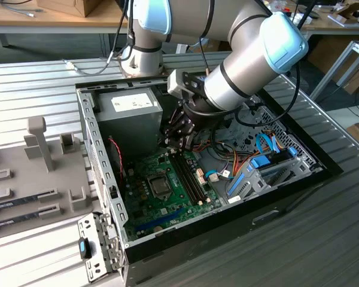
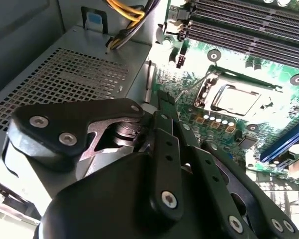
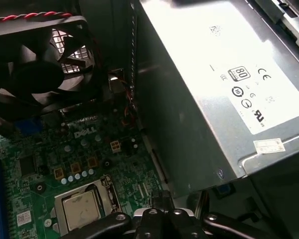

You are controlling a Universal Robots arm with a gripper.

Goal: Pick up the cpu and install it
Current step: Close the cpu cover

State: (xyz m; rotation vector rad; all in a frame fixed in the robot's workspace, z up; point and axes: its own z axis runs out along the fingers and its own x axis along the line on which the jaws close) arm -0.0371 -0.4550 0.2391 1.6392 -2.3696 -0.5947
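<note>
In the exterior view the arm reaches down into the open computer case (image 1: 96,149), and the gripper (image 1: 178,139) hangs in the middle of the frame, just above the top edge of the green board (image 1: 167,191), beside the grey power supply (image 1: 128,116). The chip (image 1: 161,186) already sits in its socket on the board, below the gripper and slightly toward the exterior view's left in that frame. In the second wrist view the chip (image 2: 237,99) lies flat and silvery at the upper right, inside the metal socket frame (image 2: 249,82), with the black gripper (image 2: 159,144) body in the foreground, apart from it and holding nothing that I can see. The first wrist view shows the chip (image 3: 81,205) at the lower left, near the fan (image 3: 40,64). The chip is square, so no long axis matters. The gripper's jaws are together, shut on nothing.
</note>
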